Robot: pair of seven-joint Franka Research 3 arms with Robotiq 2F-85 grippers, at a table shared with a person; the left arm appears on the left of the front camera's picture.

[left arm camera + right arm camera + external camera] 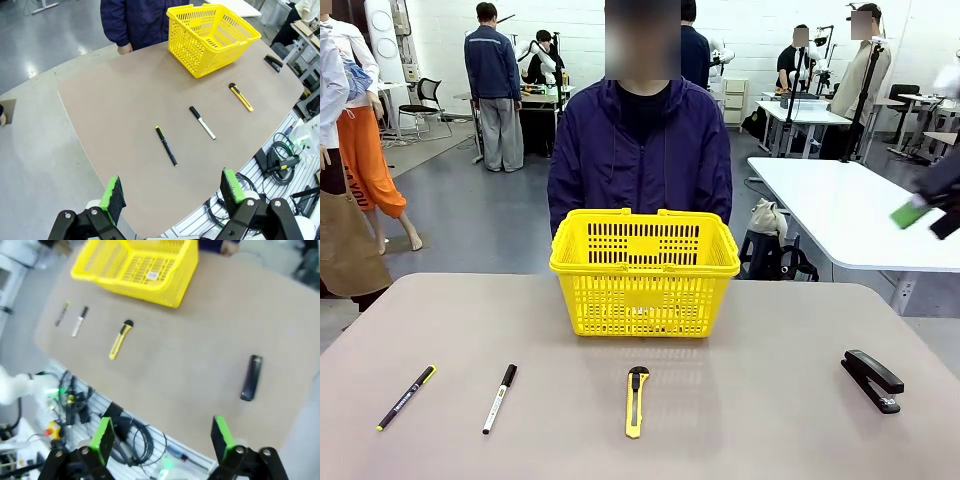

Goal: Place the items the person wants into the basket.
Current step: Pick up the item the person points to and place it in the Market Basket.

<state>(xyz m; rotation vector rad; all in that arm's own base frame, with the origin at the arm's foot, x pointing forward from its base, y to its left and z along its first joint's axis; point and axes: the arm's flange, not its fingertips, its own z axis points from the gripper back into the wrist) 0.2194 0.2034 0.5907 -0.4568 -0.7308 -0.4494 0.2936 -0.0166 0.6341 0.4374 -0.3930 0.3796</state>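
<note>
Nearest the robot's side, the left gripper (173, 189) and the right gripper (162, 434) hang over the table (760, 420) edge, each claw spread wide and pinching nothing. Past them 4 things lie in a row: the pen (405, 398), a marker (500, 398) just beside it, a utility knife (636, 400) in the middle, and the stapler (872, 380) well apart. Farther back stands the basket (645, 270); what it holds I cannot tell through the lattice. The person (640, 150) waits behind it. By my reckoning pen and stapler are both yet to go in.
</note>
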